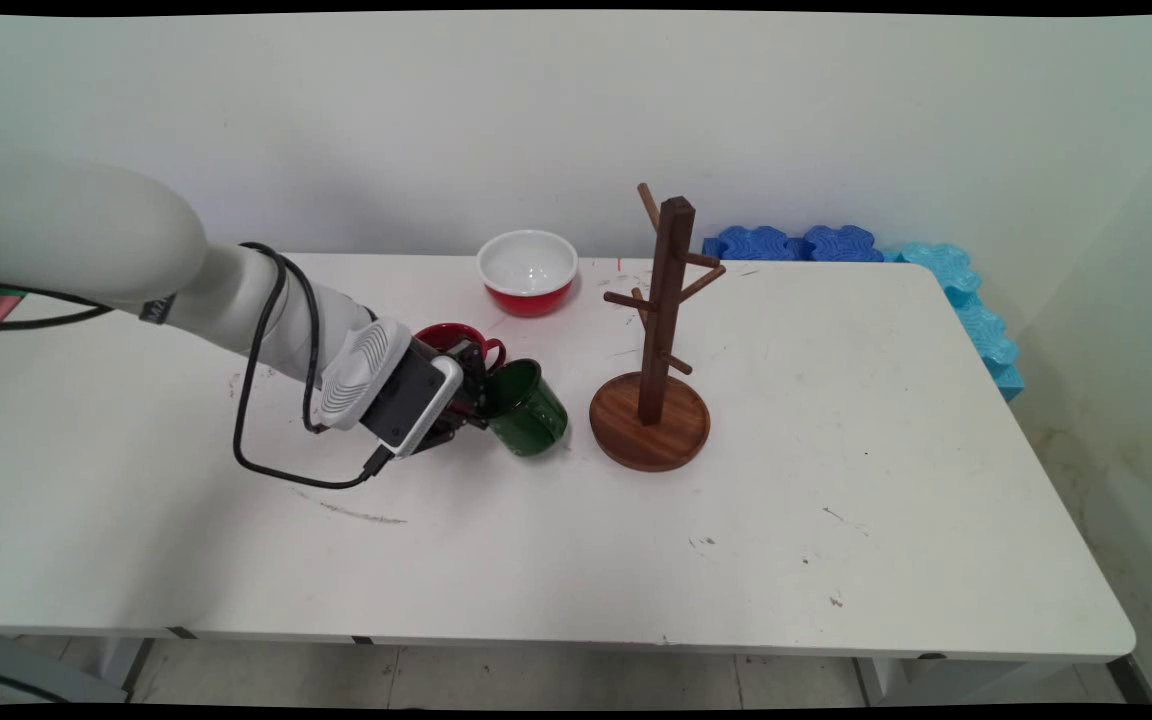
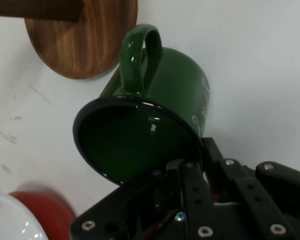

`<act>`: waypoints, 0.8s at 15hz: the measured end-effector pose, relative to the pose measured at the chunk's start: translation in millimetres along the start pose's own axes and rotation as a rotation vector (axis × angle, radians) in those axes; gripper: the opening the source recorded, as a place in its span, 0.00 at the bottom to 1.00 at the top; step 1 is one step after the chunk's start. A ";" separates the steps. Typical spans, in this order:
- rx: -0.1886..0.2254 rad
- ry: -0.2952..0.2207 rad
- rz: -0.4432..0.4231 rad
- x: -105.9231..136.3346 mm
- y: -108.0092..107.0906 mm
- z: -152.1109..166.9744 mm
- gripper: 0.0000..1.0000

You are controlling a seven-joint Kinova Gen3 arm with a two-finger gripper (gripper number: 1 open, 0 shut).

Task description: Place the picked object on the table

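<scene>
My gripper [image 1: 481, 400] is shut on the rim of a dark green enamel mug [image 1: 528, 408], left of the table's middle. In the hand view the green mug [image 2: 155, 120] is tilted, its mouth facing the camera and its handle [image 2: 140, 55] on top. My gripper [image 2: 190, 167] has one finger inside the rim and one outside. The mug's base is low over the table; I cannot tell if it touches. A red mug [image 1: 458, 338] stands just behind the hand, partly hidden.
A wooden mug tree [image 1: 658, 330] on a round base [image 2: 85, 40] stands just right of the green mug. A red bowl [image 1: 528, 270] with a white inside sits at the back. Blue foam pieces [image 1: 936, 280] line the far right edge.
</scene>
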 end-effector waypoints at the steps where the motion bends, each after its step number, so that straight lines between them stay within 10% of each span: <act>1: -0.001 0.001 0.008 0.5 0.3 0.3 0.00; 12: -0.011 0.008 0.057 1.3 3.9 4.5 0.00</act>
